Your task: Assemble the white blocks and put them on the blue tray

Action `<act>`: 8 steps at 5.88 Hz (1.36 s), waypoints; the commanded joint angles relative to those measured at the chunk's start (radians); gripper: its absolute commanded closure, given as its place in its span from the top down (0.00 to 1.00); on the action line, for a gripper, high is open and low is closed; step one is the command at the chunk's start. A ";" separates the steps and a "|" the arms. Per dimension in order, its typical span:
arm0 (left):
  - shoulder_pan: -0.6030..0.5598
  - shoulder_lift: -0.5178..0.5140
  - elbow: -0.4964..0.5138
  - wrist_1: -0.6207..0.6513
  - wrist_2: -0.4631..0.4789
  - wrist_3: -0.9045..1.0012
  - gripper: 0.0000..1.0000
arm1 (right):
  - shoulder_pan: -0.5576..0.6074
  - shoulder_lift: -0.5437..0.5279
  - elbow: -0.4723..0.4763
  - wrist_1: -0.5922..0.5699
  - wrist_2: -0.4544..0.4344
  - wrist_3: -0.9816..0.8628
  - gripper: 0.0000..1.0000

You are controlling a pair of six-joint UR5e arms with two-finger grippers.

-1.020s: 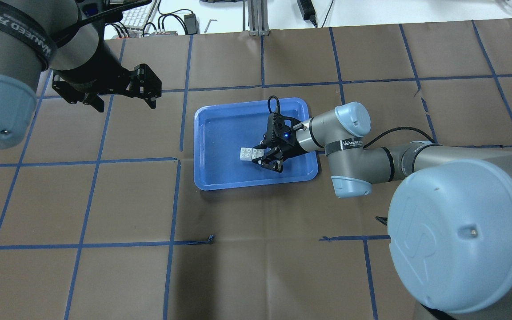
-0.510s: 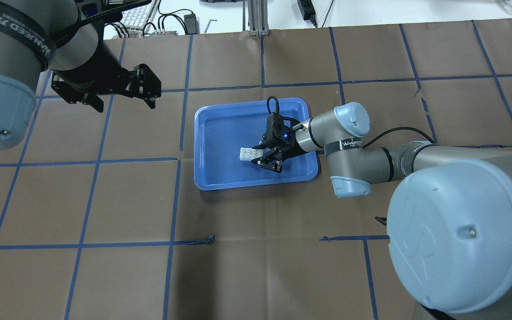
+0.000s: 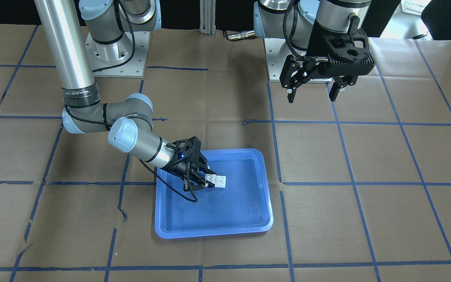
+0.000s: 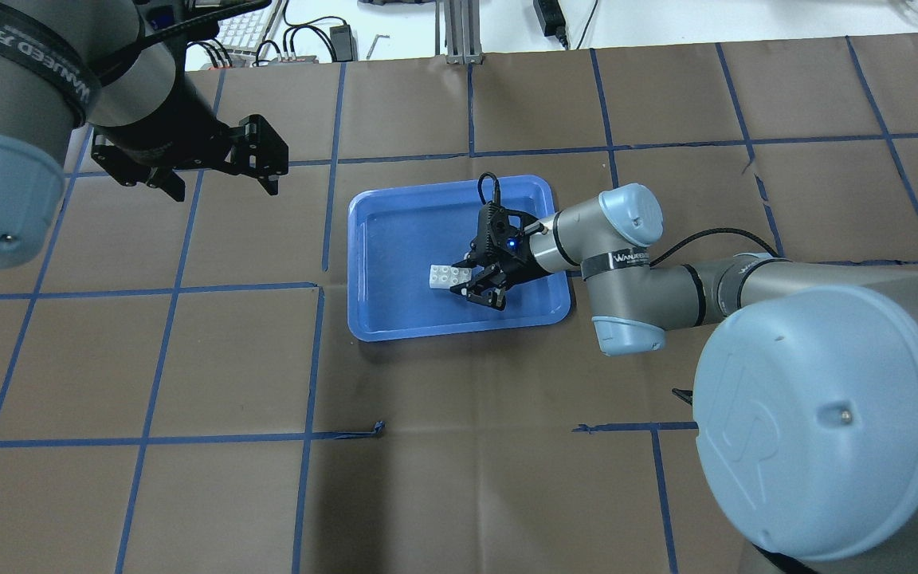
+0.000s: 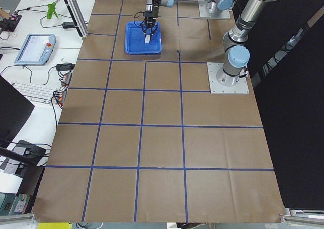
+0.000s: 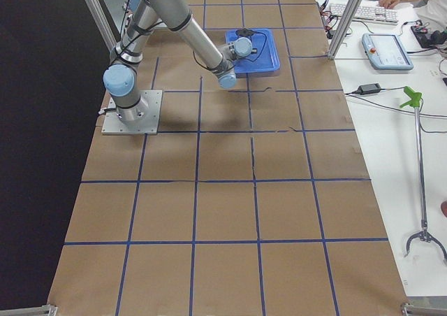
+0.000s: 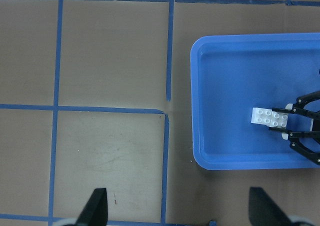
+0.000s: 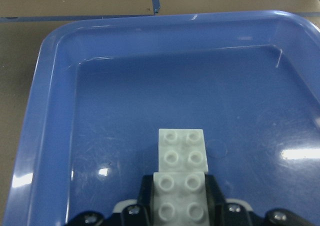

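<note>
The table (image 4: 459, 446) fills most of the room, papered brown and taped into blue squares. Along its far side runs a white bench (image 5: 30, 117) with a keyboard (image 5: 30, 89) on it. The blue tray (image 4: 383, 231) sits flat near the table's middle. Well apart from it, the left gripper (image 4: 224, 182) hangs over bare paper, its fingers spread wide and holding nothing. The right gripper (image 4: 465, 278) reaches low into the tray, its fingers pressed against both sides of the nearer brick. The white blocks (image 4: 445, 276) rest studs-up on the tray floor, end to end and touching.
</note>
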State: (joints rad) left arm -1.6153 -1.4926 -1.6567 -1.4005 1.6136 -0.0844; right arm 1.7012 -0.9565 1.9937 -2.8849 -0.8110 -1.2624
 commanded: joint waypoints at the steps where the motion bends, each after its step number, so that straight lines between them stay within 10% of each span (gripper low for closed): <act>1: 0.000 0.002 0.000 0.000 0.000 0.000 0.99 | 0.000 0.001 -0.001 -0.002 0.003 0.000 0.37; 8: -0.001 0.002 -0.005 0.002 0.003 0.000 0.99 | 0.000 0.001 -0.001 -0.002 0.007 0.002 0.59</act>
State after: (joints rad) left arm -1.6168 -1.4910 -1.6609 -1.3994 1.6164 -0.0844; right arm 1.7012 -0.9557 1.9926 -2.8859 -0.8039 -1.2609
